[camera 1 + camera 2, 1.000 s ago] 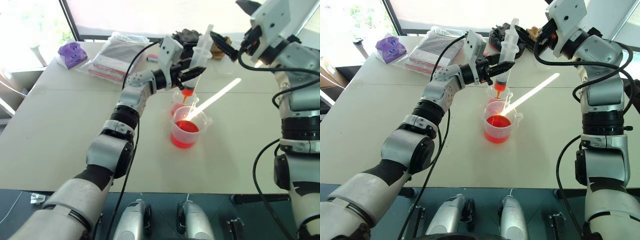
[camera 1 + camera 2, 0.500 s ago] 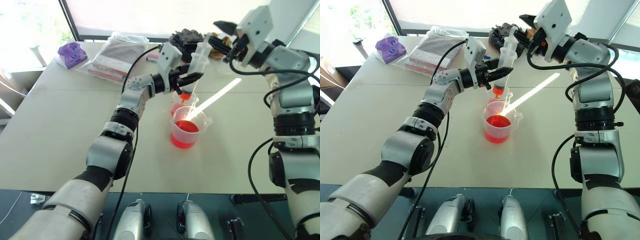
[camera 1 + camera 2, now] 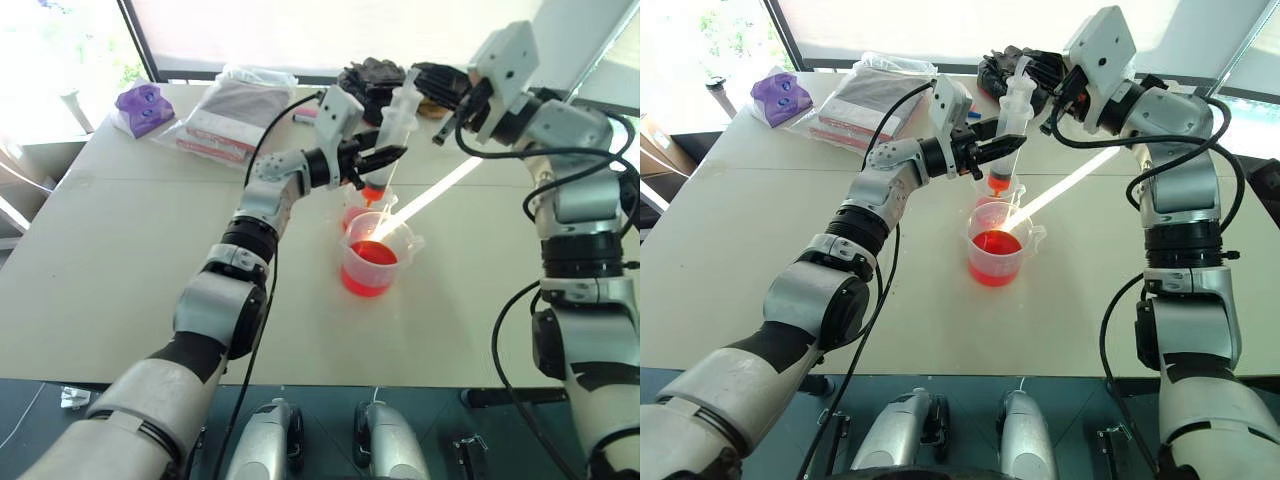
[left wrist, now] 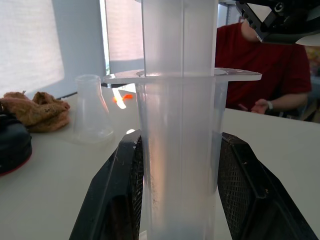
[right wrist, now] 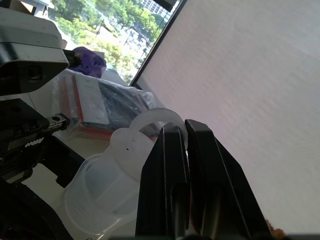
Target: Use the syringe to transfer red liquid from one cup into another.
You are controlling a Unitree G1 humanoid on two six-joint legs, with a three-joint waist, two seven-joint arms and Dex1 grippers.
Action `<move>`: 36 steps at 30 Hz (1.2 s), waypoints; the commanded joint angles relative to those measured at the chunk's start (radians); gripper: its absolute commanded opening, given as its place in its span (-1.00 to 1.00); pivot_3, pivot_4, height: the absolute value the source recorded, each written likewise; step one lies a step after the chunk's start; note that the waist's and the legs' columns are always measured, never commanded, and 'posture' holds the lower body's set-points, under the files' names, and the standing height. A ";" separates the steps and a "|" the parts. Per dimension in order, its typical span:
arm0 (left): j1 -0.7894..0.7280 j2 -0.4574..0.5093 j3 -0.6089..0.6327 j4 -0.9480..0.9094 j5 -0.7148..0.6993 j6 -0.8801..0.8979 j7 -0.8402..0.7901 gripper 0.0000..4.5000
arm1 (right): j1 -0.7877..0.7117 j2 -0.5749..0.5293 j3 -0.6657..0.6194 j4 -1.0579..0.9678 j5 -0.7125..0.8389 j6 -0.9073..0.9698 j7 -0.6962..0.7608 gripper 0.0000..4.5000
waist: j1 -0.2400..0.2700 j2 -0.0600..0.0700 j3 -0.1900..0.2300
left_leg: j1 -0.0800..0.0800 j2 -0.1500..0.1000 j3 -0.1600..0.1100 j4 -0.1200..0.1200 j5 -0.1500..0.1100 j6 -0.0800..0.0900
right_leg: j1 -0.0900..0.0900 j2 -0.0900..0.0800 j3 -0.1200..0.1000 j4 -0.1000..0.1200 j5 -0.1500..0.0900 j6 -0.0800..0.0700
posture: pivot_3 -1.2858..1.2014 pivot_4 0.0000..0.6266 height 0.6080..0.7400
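The left gripper (image 3: 992,147) is clamped on the barrel of the syringe (image 3: 1011,125), holding it upright over the middle of the table (image 3: 760,240) with its orange tip pointing down into the small cup (image 3: 992,190). In the left wrist view the two black fingers (image 4: 117,200) press the clear barrel from either side. The right gripper (image 5: 182,137) has its fingers closed together at the white plunger head (image 5: 155,120); whether they actually pinch it or merely rest against it cannot be told. The larger beaker (image 3: 995,258), holding most of the red liquid (image 3: 993,246), stands just nearer than the small cup, the two touching or nearly so. A bright strip of sunlight crosses the table beside them. Judged risks: if the right gripper has only a marginal hold on the plunger, it may slip off when driven, leaving the transfer incomplete; a push off the barrel's axis could tilt the syringe in the left grip and swing the tip outside the small cup, spilling liquid on the table; a sideways knock could topple the light cup against the beaker
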 commanded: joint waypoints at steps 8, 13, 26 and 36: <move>-0.064 0.000 0.046 -0.036 -0.031 -0.017 0.040 -0.29 | 0.063 0.059 0.042 -0.096 0.012 0.035 0.021 -0.99 | 0.001 0.000 0.000 | 0.000 0.000 0.000 0.000 0.000 0.000 | 0.000 0.000 0.000 0.000 0.000 0.000 | 0.03 -0.52 1.00; -0.063 0.003 0.046 -0.039 -0.031 -0.015 0.039 -0.29 | 0.076 0.070 0.043 -0.107 0.008 0.043 0.015 -0.99 | 0.001 0.000 0.000 | 0.000 0.000 0.000 0.000 0.000 0.000 | 0.000 0.000 0.000 0.000 0.000 0.000 | 0.03 -0.52 1.00; -0.054 0.023 0.046 -0.080 -0.039 0.025 0.016 -0.29 | 0.093 0.083 0.037 -0.120 0.005 0.067 -0.007 -0.99 | 0.000 0.000 0.000 | 0.000 0.000 0.000 0.000 0.000 0.000 | 0.000 0.000 0.000 0.000 0.000 0.000 | 0.03 -0.52 1.00; -0.023 0.044 0.047 -0.150 -0.046 0.080 0.005 -0.29 | 0.080 0.090 0.022 -0.113 -0.001 0.092 -0.034 -0.73 | -0.002 0.000 0.000 | 0.000 0.000 0.000 0.000 0.000 0.000 | 0.000 0.000 0.000 0.000 0.000 0.000 | 0.03 -0.52 1.00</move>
